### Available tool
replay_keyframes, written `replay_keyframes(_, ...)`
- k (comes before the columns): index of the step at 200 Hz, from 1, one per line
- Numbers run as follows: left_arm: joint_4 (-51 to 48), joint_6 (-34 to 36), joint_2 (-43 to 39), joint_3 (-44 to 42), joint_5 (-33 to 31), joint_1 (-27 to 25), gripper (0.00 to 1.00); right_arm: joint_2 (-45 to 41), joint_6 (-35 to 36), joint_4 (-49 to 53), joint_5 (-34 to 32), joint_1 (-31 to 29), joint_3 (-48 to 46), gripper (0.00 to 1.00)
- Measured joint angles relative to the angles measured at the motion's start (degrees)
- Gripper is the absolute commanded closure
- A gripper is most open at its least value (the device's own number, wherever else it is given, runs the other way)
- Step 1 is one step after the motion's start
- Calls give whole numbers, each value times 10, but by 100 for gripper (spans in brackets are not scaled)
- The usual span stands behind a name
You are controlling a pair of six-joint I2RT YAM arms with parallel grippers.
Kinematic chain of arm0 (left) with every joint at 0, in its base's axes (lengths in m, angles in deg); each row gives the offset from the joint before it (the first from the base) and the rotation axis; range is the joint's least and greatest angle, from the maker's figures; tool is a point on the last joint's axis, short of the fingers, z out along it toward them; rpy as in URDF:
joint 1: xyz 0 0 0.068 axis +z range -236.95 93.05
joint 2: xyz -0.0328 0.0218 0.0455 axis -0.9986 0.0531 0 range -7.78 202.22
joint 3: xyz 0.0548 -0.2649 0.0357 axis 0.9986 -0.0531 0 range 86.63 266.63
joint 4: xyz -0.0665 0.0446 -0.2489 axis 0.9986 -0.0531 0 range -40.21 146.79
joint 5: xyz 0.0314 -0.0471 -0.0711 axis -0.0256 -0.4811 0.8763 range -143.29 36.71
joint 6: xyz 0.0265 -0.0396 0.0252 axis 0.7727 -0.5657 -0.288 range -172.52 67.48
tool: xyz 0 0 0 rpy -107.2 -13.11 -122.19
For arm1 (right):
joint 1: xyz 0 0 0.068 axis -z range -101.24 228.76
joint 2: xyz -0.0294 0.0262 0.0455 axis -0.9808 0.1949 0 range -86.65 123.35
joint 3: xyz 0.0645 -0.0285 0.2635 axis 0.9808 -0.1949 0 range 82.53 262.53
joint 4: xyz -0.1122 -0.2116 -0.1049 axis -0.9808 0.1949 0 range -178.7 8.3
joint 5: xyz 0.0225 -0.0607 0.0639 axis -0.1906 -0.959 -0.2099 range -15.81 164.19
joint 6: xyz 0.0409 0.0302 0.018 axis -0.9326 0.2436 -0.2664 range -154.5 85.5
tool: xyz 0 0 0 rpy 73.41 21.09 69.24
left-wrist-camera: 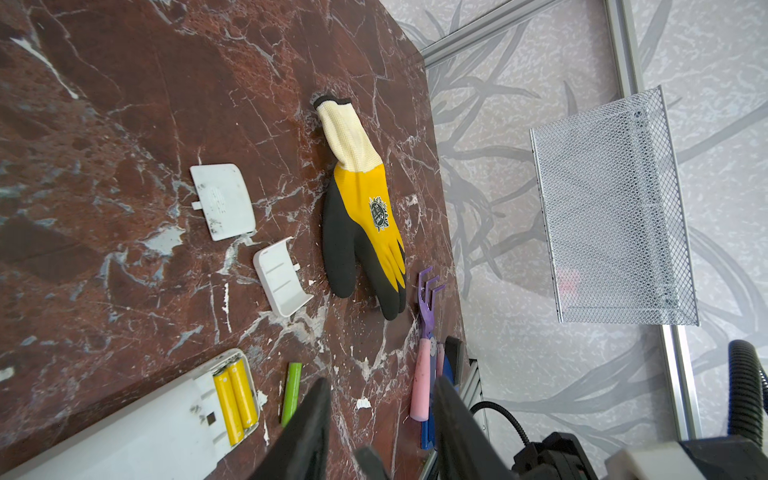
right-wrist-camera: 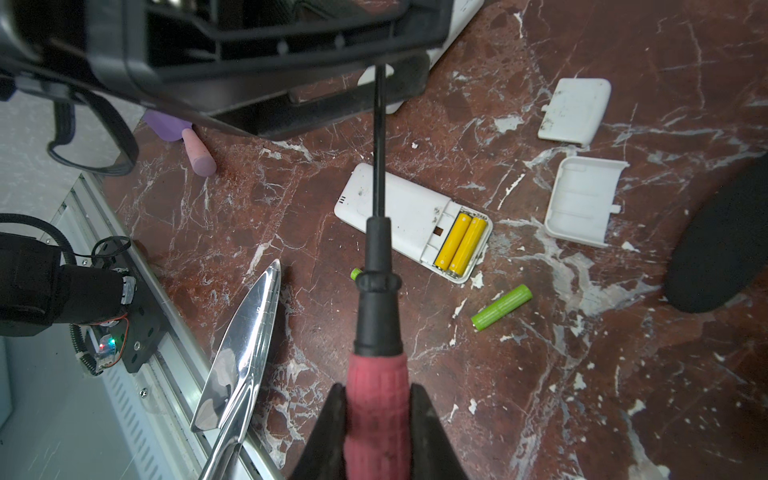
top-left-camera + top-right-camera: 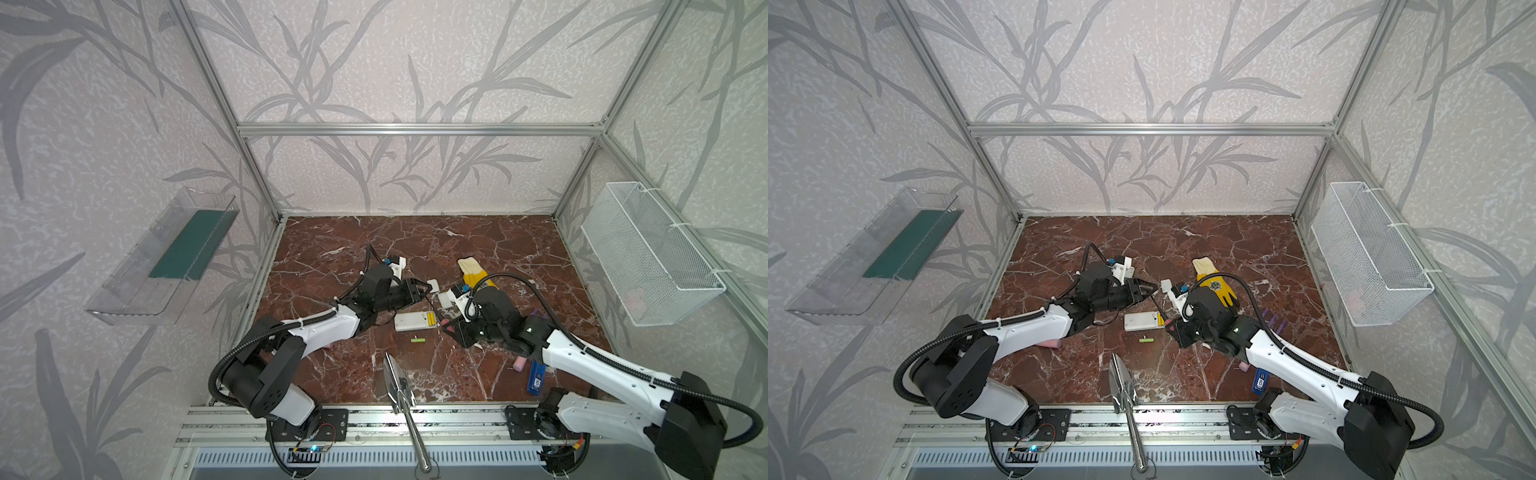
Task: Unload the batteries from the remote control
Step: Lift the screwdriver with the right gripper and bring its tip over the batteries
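Right wrist view: right claw [image 2: 377, 388] pinching screwdriver [image 2: 376, 370] handle.
Left claw [image 1: 381, 380]: fingers spread apart.
Yellow batteries [image 2: 461, 243]: two, inside remote [image 2: 399, 203] bay.
Green battery [image 2: 501, 307]: loose on table [image 2: 540, 374], near remote.

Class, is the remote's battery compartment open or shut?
Open: the compartment is uncovered, and two yellow batteries lie exposed inside.

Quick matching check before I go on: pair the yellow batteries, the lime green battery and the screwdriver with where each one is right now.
Things:
1. yellow batteries
2. lime green battery
3. screwdriver

Places:
A. clamped in the right pincer
B. lying loose on the table
C. seated in the open compartment of the remote

Pairs: 1-C, 2-B, 3-A
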Motion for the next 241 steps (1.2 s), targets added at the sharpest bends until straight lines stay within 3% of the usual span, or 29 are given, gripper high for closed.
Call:
replay_keyframes(92,22,-23,0,-1,-4,-2,100,16,-7,-15,4,0,0,97)
replay_keyframes(137,27,-22,-2,-1,-6,-2,100,32,-13,-26,12,0,0,94)
replay_keyframes(195,-9,-12,-12,-2,-24,-3,100,31,-2,-30,5,0,0,58)
replay_keyframes(241,-110,-1,-16,12,-59,-3,100,20,43,-36,-8,0,4,45)
